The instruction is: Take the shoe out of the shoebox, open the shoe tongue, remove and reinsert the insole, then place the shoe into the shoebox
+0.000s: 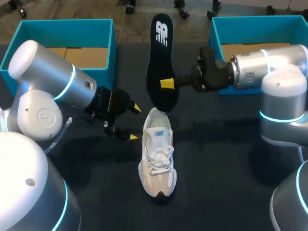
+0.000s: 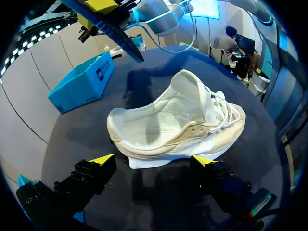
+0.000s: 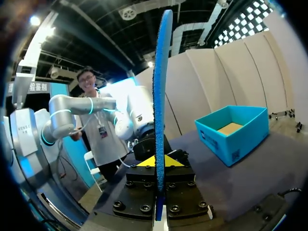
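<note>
The black insole (image 1: 161, 57), white-marked on top and blue along its edge, is gripped upright in the right hand (image 1: 168, 83). Its lower end is hung just over the heel of the shoe (image 1: 158, 156). The shoe, cream and white with white laces and a raised tongue, is set mid-desk (image 1: 221, 163), toe toward 6 o'clock. The left hand (image 1: 134, 123) is held released at the shoe's 10 o'clock, just beside the heel. The teal left shoebox (image 1: 112, 50) is seen at 11 o'clock, the right shoebox (image 1: 214, 36) at 1 o'clock.
</note>
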Available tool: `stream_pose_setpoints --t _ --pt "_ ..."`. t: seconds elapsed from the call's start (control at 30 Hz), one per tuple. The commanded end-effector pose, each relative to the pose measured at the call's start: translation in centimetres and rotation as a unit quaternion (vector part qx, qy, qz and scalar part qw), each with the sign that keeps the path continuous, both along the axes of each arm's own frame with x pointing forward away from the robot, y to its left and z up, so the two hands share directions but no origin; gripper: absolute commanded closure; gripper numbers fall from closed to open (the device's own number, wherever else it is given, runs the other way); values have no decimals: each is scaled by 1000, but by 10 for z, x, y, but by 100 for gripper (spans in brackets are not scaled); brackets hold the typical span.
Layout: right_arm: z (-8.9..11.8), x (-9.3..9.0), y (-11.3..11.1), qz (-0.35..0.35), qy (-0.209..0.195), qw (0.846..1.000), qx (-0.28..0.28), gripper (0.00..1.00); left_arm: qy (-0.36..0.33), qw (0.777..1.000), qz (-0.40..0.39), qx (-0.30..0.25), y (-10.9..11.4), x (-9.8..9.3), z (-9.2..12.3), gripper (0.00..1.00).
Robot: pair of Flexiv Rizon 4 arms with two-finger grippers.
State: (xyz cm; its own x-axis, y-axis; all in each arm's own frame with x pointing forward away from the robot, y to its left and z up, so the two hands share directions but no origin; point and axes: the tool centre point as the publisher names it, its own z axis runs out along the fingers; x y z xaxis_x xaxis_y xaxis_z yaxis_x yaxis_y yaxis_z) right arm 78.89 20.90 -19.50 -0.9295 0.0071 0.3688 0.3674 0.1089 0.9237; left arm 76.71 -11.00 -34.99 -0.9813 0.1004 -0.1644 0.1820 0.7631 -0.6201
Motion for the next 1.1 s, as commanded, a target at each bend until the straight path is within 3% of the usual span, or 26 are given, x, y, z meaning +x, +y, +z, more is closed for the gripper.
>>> stream_pose_setpoints --t 0.03,0.2,0.53,1.1 --pt "-10 -12 10 -19 -2 1000 5 100 -1 1000 0 0 0 -1 0 0" --pt "-29 -17 12 -15 14 1000 7 100 -1 1000 0 0 0 -1 0 0" --pt "-54 -18 4 -16 1 1000 9 100 -1 1000 0 0 0 -1 0 0" --pt "-68 -13 -16 0 15 1000 6 100 -1 1000 0 0 0 -1 0 0"
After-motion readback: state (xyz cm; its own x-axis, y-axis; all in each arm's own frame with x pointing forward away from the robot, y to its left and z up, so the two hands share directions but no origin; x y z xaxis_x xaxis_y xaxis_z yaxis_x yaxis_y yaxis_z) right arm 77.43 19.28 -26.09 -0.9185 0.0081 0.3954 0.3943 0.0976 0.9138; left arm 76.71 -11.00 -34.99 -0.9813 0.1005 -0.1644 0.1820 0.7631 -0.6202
